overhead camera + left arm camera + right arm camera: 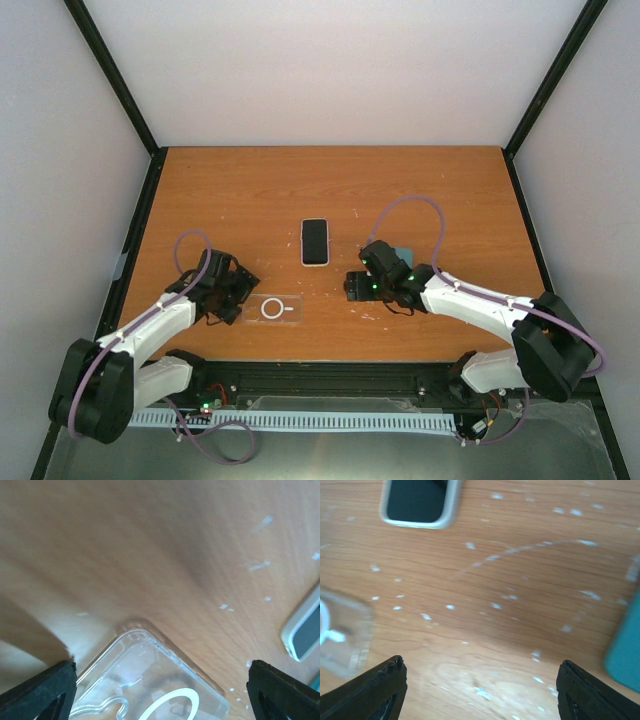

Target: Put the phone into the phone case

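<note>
Left gripper (pixel 238 297) spread wide, holds nothing, at end of clear phone case (pixel 272 309). Phone case flat on counter (pixel 250 190). Phone (pixel 315 242) farther back, dark face up, apart from it. Right gripper (pixel 352 287) also wide, empty; teal object (pixel 404 254) behind it.

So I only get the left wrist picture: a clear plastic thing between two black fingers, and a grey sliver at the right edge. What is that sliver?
Observer: That is the phone. The top view shows all of it, lying flat with its dark face up, farther out on the table than the clear case.
Operator: Where is the other arm?
Observer: The right gripper is open with nothing between its fingers, right of the case.
Operator: Anything else lying around?
Observer: A teal object lies beside the right arm, partly hidden by it.
</note>
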`<move>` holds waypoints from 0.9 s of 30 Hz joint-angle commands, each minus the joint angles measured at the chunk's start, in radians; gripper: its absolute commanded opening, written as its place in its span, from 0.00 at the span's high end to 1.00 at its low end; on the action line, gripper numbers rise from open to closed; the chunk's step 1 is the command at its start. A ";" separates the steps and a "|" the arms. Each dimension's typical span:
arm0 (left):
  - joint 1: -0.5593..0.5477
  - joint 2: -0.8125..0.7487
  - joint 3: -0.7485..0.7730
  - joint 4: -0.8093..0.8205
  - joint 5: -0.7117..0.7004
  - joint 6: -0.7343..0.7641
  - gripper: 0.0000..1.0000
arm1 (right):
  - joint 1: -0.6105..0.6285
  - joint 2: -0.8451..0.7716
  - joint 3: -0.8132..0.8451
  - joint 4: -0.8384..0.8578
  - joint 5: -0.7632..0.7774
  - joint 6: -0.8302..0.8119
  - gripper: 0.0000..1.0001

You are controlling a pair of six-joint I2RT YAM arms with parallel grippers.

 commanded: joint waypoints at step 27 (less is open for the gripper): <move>0.331 -0.050 0.118 -0.029 0.299 0.322 0.00 | 0.317 0.585 0.425 0.153 -0.087 -0.754 0.00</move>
